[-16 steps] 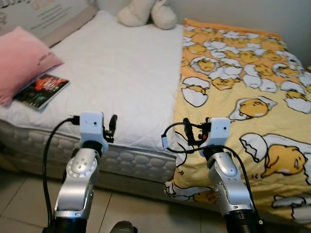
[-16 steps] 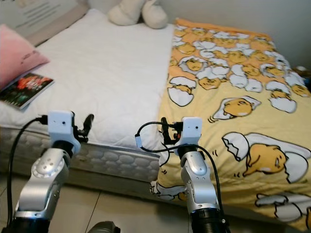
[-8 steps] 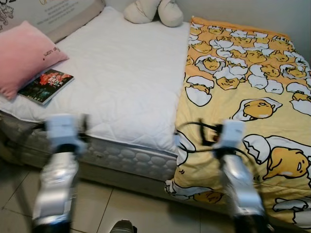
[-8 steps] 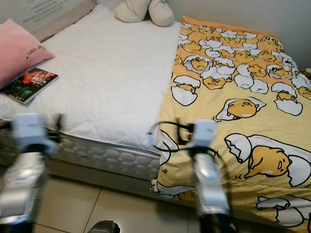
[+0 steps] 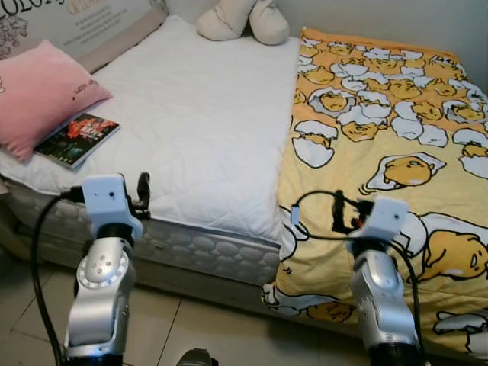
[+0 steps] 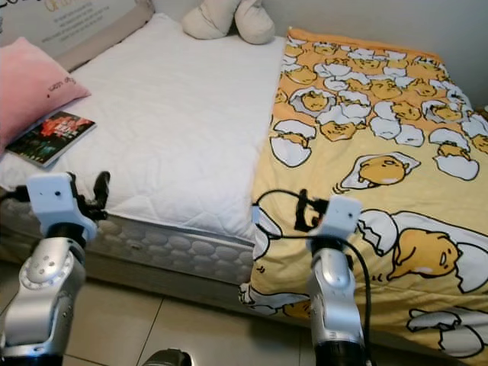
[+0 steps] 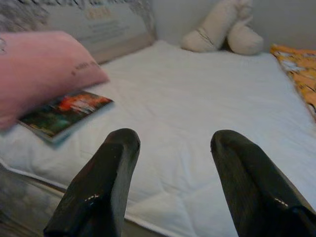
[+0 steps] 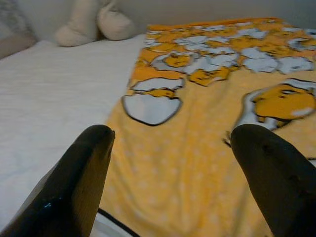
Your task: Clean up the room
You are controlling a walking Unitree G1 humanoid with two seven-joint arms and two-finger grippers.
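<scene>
pink pillow [image 5: 42, 95] cropped, blanket [image 5: 381, 137] cropped

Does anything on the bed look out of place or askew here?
The yellow blanket covers just the bed's right half, leaving the white mattress pad bare, and its near edge hangs over the side. A book lies by the pink pillow.

Bed [image 5: 198, 137]: white quilted mattress, near edge facing tiled floor [image 5: 168, 328]. Plain pale wall [image 5: 381, 19] behind far edge. Printed headboard panel [image 5: 84, 23] at far left corner.
</scene>
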